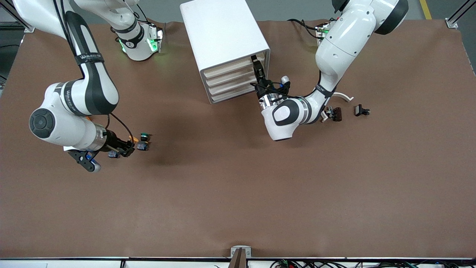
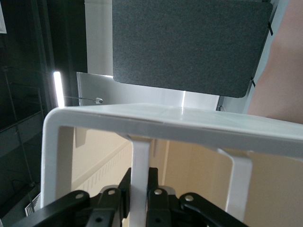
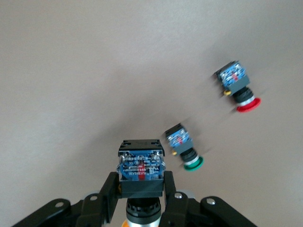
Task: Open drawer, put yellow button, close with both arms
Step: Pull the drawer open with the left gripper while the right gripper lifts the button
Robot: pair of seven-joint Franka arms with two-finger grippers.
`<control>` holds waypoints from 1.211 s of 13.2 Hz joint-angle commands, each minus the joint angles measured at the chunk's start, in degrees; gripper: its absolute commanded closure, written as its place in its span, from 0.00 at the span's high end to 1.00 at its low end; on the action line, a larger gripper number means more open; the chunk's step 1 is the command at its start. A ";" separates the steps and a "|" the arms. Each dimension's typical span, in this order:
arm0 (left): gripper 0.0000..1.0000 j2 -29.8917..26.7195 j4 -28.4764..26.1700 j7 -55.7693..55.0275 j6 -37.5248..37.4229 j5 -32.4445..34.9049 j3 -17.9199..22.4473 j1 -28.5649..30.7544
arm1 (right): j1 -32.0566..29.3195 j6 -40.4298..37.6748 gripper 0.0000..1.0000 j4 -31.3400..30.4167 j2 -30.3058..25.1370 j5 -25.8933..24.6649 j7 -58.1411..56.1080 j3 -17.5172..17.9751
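Left tool (image 1: pixel 256 64): I have it closed on the white handle (image 2: pixel 140 179) of the drawer (image 1: pixel 235 69), the uppermost of four in the cabinet (image 1: pixel 223 33), so I can pull it open (it's not yet out).
Right tool (image 3: pixel 141 196): clamped on the yellow button (image 3: pixel 140 165), cap toward my wrist, over the table (image 1: pixel 238 193) at the right arm's end.
Green button (image 3: pixel 183 147): on the table beside my catch.
Red button (image 3: pixel 238 85): on the table, past the green one.
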 commanded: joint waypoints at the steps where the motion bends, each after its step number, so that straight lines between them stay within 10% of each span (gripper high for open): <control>1: 0.09 -1.23 -1.14 -1.04 0.14 0.36 0.22 -0.31 | 3.36 -3.13 0.00 2.51 0.07 -0.67 7.07 -0.47; 16: 0.10 -1.40 2.90 -1.74 0.32 2.90 2.41 3.64 | 18.14 -16.23 0.00 18.33 0.24 0.04 37.05 -0.38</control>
